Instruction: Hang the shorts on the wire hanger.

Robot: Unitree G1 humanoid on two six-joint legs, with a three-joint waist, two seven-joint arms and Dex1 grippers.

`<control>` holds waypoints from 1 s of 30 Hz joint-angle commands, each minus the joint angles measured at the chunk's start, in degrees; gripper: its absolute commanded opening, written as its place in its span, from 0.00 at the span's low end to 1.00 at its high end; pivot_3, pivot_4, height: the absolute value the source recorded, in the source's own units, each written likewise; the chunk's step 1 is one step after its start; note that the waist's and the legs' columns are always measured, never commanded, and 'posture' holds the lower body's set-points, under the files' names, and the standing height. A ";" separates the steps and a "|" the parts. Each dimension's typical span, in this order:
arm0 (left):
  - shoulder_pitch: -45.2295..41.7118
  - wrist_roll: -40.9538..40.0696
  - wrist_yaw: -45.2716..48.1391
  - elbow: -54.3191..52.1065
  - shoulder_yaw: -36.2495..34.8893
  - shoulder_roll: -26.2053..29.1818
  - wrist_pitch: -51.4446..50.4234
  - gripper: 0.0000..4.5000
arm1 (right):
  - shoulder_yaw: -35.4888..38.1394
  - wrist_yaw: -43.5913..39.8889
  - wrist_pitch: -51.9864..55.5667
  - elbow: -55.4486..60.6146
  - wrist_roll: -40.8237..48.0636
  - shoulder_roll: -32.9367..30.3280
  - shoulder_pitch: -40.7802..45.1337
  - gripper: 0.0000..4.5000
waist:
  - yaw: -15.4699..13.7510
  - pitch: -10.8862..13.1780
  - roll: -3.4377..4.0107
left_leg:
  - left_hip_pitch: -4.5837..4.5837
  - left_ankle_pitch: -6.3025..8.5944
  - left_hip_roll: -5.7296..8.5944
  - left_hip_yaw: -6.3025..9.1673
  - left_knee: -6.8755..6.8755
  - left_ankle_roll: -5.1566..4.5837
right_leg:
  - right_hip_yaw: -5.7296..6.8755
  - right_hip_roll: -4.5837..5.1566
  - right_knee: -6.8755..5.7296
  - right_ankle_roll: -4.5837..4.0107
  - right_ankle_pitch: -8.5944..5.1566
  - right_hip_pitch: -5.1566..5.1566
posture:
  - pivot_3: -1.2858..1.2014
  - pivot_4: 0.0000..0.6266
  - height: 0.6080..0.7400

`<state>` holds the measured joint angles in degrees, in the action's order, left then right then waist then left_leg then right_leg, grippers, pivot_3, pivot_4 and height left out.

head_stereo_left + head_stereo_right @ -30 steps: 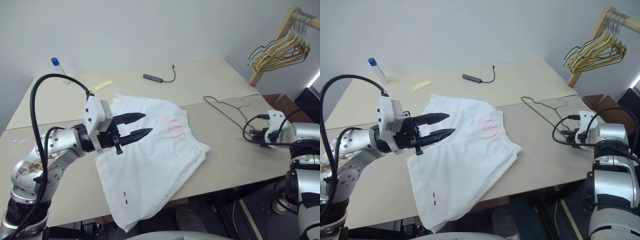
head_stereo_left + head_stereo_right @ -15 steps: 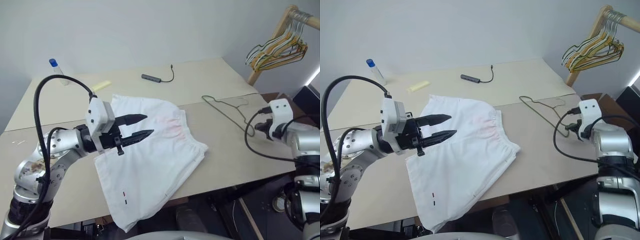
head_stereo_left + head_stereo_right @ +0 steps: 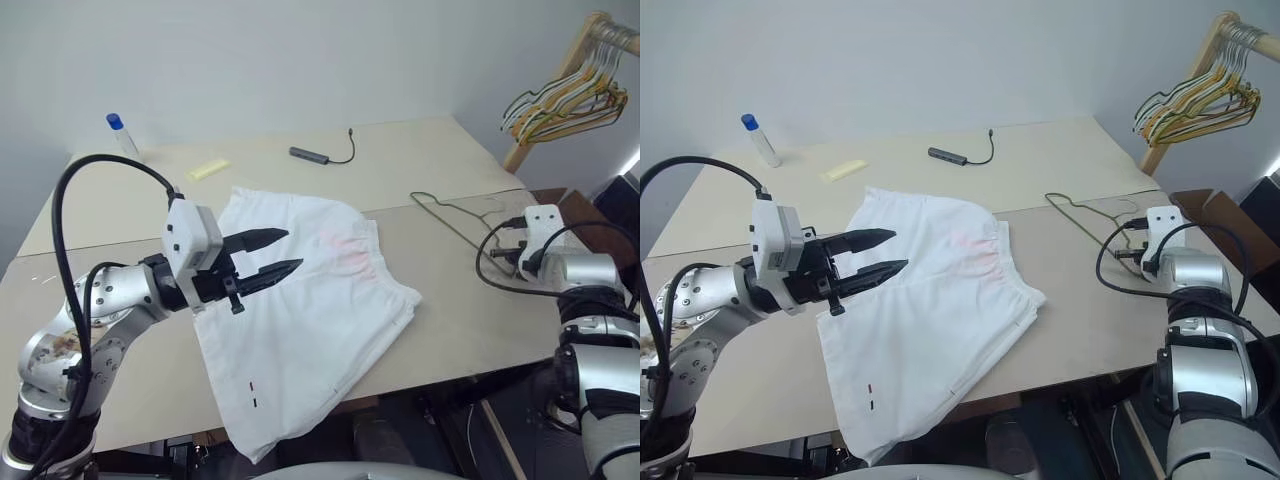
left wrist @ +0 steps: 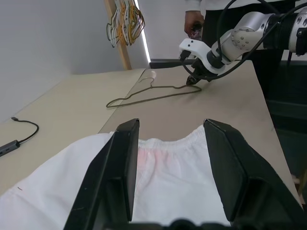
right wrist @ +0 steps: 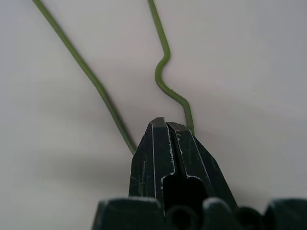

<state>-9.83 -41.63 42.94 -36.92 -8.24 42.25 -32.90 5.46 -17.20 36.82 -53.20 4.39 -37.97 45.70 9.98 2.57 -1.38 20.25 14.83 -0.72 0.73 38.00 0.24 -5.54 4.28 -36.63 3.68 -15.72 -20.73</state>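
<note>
The shorts lay spread flat on the table, ready for threading. The wire hanger lay just beside them. The right gripper was clenched at the hanger's end, possibly pinching the wire. The left gripper hovered over the shorts, fingers apart, empty. A cable, bottle and hanger bunch stood well apart, obstructing nothing
</note>
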 commanded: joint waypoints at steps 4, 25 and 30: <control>-0.56 0.06 -0.88 -1.64 -0.31 -0.01 0.46 0.51 | -1.97 -4.00 3.31 -3.57 -1.93 -0.15 2.97 0.01 | 0.13 0.00 0.01 | -0.01 0.00 0.00 0.00 0.00 0.00 | -0.01 0.00 0.00 0.00 0.00 0.00 | 0.48 0.00 1.00; -0.04 0.64 -1.40 -2.44 0.60 -0.80 0.94 0.51 | -11.61 -35.41 34.18 57.07 8.10 -21.14 -27.91 0.01 | -2.76 0.07 -0.01 | 0.09 0.06 -0.08 0.15 -0.01 0.03 | 0.20 -0.04 0.13 0.48 -0.32 -0.05 | 0.47 0.03 1.00; -2.00 0.90 -0.39 -1.03 2.19 -1.33 1.19 0.51 | -3.52 -26.92 30.17 57.98 6.56 -17.95 -30.49 0.10 | -2.39 0.16 -0.12 | 0.00 0.05 -0.07 -0.10 0.00 0.05 | 0.02 -0.05 0.16 0.51 -0.29 -0.03 | 0.46 0.03 1.00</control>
<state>-10.47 -40.79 42.15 -37.65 -6.01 41.03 -32.76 -2.06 -46.53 68.58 4.21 11.45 -55.86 14.31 7.58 2.73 -1.51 20.25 14.88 -0.78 0.57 37.99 0.29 -5.55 4.23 -36.46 4.20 -15.99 -20.77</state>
